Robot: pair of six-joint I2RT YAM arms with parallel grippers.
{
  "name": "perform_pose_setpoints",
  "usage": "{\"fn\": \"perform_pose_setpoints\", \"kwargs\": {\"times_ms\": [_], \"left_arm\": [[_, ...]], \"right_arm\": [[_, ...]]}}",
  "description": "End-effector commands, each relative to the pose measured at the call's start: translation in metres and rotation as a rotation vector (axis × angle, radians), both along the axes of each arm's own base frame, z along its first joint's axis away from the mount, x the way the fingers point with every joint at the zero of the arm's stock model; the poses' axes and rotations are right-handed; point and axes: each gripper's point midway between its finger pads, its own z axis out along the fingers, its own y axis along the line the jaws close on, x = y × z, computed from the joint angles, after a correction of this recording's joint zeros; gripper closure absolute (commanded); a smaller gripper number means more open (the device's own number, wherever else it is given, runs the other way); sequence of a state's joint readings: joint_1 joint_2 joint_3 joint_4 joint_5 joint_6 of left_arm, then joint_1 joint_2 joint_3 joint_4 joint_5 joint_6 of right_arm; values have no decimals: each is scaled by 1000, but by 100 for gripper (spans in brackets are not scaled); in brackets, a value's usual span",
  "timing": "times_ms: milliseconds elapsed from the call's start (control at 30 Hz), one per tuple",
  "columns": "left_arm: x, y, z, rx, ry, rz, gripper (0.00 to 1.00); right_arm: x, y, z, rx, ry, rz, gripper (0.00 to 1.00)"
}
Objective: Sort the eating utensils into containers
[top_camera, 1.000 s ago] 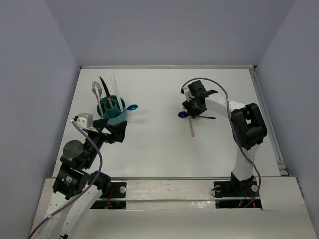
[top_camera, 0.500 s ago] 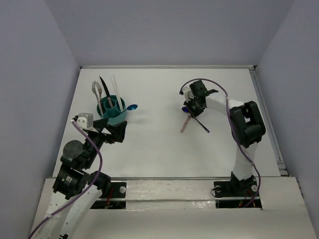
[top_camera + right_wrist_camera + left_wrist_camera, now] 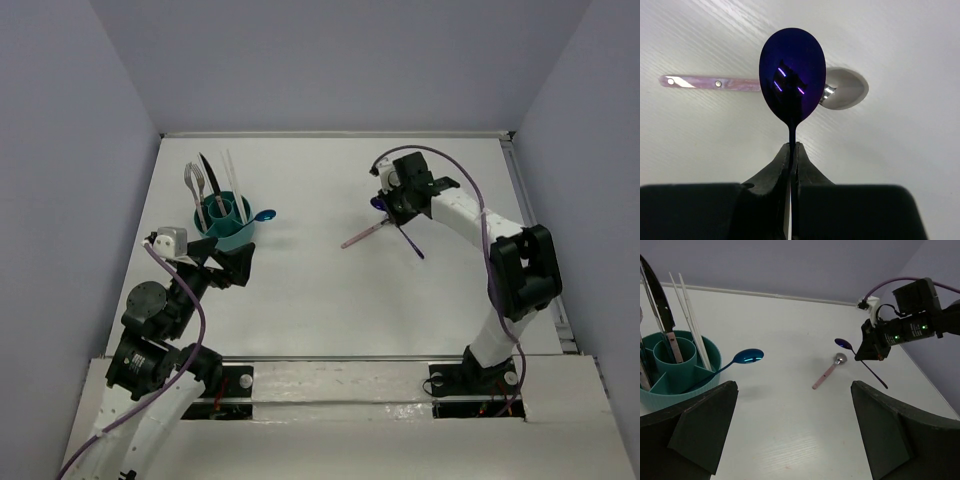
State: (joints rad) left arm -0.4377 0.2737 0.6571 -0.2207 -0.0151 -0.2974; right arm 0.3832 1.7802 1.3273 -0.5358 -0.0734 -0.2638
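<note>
Spoon (image 3: pixel 792 75) with a glossy purple-blue bowl is pinched by its thin neck between the closed fingers of the right gripper (image 3: pixel 791 150). The bowl pokes out past the fingertips, raised over the table, and the dark handle trails behind, far to the right of the teal caddy (image 3: pixel 236 236). A pink-handled spoon (image 3: pixel 360 236) lies flat on the white table (image 3: pixel 320 300), also well right of the caddy, its silver bowl just below the purple one. The caddy holds 2 forks (image 3: pixel 195 185), a dark knife (image 3: pixel 210 178) and 2 pale chopsticks (image 3: pixel 232 175) standing upright. 1 blue spoon (image 3: pixel 262 215) leans out over its right rim. The left gripper (image 3: pixel 794 390) hangs near the caddy's front, spread wide, holding nothing. Plain grey-lilac walls (image 3: pixel 320 60) enclose 3 sides.
</note>
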Motion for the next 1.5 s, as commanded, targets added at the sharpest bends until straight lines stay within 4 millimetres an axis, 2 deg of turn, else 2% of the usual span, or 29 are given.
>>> {"fn": "perform_pose_setpoints", "kwargs": {"times_ms": [0,33,67,133,167,233,267,300,333,400,433,467,533,567,633,667,733,767,833,867,900,933,1067,1100,1133,1233,1467], "left_arm": [[0,-3,21,-22,-59,-16,1],[0,-3,21,-21,-57,-16,1],[1,-1,21,-20,-58,-5,1],[1,-1,21,-22,-59,-5,1],[1,-1,21,-22,-59,-5,1],[1,-1,22,-23,-62,-3,1],[1,-1,22,-23,-62,-3,1],[1,1,22,-24,-60,7,1],[1,2,23,-27,-62,12,1],[1,4,23,-28,-63,19,1],[1,5,24,-31,-62,24,1],[1,5,24,-31,-62,25,1],[0,6,25,-37,-66,28,1],[0,6,24,-37,-66,30,1],[-1,7,25,-40,-68,32,1],[-1,8,25,-41,-69,36,1],[-1,8,25,-41,-69,37,1],[-2,8,25,-42,-71,37,1],[-2,8,25,-42,-71,37,1],[-2,9,25,-43,-72,40,1],[-3,7,25,-43,-72,31,1],[-3,7,25,-42,-74,30,1],[-5,6,26,-43,-78,20,1],[-5,6,26,-41,-77,21,1],[-5,6,26,-41,-77,19,1],[-6,5,27,-42,-80,13,1],[-8,3,28,-42,-84,2,1]], "right_arm": [[6,51,64,212,-149,51,100],[5,63,74,251,-171,63,100],[3,87,91,327,-216,92,100],[-1,115,107,403,-262,129,100],[-4,142,127,483,-321,156,100],[-8,167,144,553,-371,188,100],[-11,189,165,631,-424,203,100],[-10,199,169,669,-432,186,100],[-8,212,188,734,-483,198,100],[-12,237,193,809,-483,208,100],[-12,245,199,843,-494,211,100],[-12,255,214,896,-533,224,100],[-12,278,223,963,-548,234,100],[-9,283,236,1014,-581,237,100],[-12,308,239,1060,-585,268,100],[-12,315,250,1098,-622,279,100],[-11,332,252,1135,-652,283,100],[-8,334,262,1166,-697,285,100],[-3,344,264,1183,-734,269,100],[-1,356,265,1196,-750,271,100],[-6,359,279,1218,-770,274,100],[4,364,268,1209,-781,251,100],[4,391,264,1243,-821,251,100],[3,390,272,1253,-830,252,100],[1,398,261,1248,-814,258,100],[1,406,253,1236,-816,261,100],[10,417,215,1196,-790,255,100]]}}
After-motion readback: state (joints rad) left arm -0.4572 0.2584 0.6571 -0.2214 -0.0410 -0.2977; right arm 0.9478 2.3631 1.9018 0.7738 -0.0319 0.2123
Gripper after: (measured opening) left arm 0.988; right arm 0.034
